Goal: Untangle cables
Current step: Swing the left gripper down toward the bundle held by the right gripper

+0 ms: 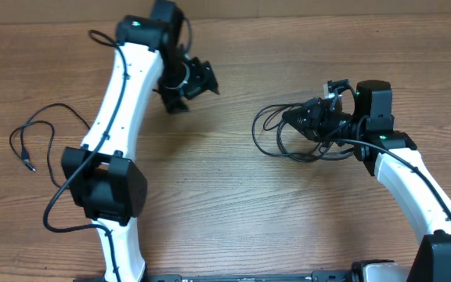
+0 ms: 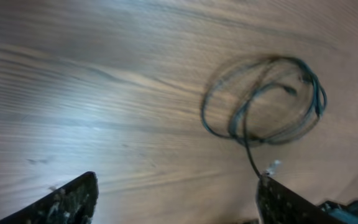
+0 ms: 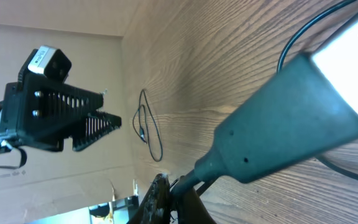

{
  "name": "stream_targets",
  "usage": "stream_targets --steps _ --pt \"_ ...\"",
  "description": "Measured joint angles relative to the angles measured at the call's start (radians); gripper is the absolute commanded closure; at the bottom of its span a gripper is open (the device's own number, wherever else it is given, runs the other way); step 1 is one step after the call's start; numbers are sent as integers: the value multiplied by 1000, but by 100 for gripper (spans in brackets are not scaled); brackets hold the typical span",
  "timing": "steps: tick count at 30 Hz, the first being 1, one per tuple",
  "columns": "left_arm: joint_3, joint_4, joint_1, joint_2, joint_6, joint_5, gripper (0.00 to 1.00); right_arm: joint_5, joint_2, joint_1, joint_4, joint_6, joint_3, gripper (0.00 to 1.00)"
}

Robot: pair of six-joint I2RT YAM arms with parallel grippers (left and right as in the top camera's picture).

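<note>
A bunch of thin black cables [image 1: 284, 133] lies in overlapping loops right of centre; it also shows in the left wrist view [image 2: 263, 99]. My right gripper [image 1: 313, 117] is shut on one cable of this bunch, just behind a large dark plug [image 3: 278, 118] with a white tip, held well above the table. Its jaws [image 3: 176, 186] pinch the cord. One separate black cable [image 1: 34, 137] lies spread out at the far left, also in the right wrist view [image 3: 148, 127]. My left gripper [image 1: 190, 82] is open and empty above the far middle of the table, left of the bunch [image 2: 176, 180].
The wooden table [image 1: 225, 204] fills the view. The left arm's white links [image 1: 120, 102] and its own thicker black wire [image 1: 57, 211] cross the left side. The right arm [image 1: 413, 180] comes in from the lower right. A cardboard wall [image 3: 48, 18] stands behind.
</note>
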Motion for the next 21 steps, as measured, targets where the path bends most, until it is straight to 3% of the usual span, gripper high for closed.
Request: stream_targets --steps 10,15,21 --pt "0 49 -203 0 -79 108 14 -7 0 6 18 13 0 96" --pt "0 57 -275 0 -159 128 20 -52 0 6 105 15 -1 96" --pt "0 48 -270 0 -211 186 25 -103 0 6 200 18 -1 96"
